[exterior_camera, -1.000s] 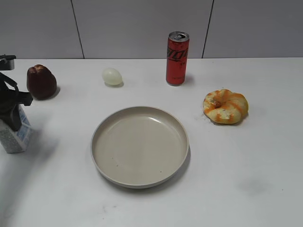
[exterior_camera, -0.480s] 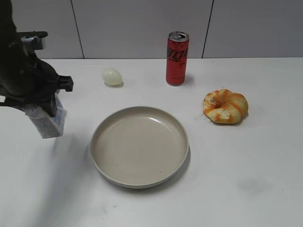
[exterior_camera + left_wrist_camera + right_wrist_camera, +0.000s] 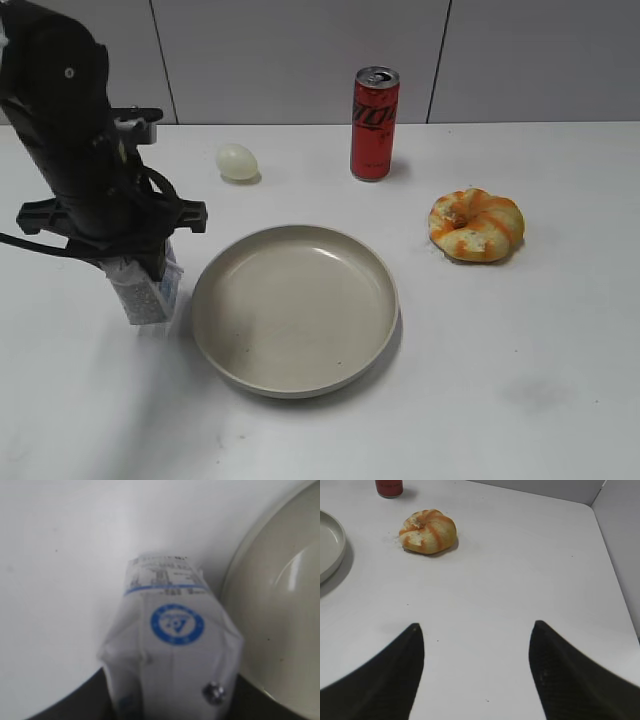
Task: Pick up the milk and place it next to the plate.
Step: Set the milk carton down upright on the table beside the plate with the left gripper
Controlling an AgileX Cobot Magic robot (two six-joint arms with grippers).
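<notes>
The milk, a small white carton with a grey speckled lower part and blue markings, hangs tilted in my left gripper, which is shut on its top. Its base is close to the table, just left of the plate, a wide beige-grey dish. The left wrist view shows the milk filling the middle, with the plate's rim right beside it. My right gripper is open and empty over bare table; it does not show in the exterior view.
A red soda can stands at the back. A pale egg lies back left. An orange-and-white bread bun lies right of the plate and also shows in the right wrist view.
My left arm has carried the milk from the table's left edge rightward and lowered it close beside the plate's left rim. The right gripper shows only now.
</notes>
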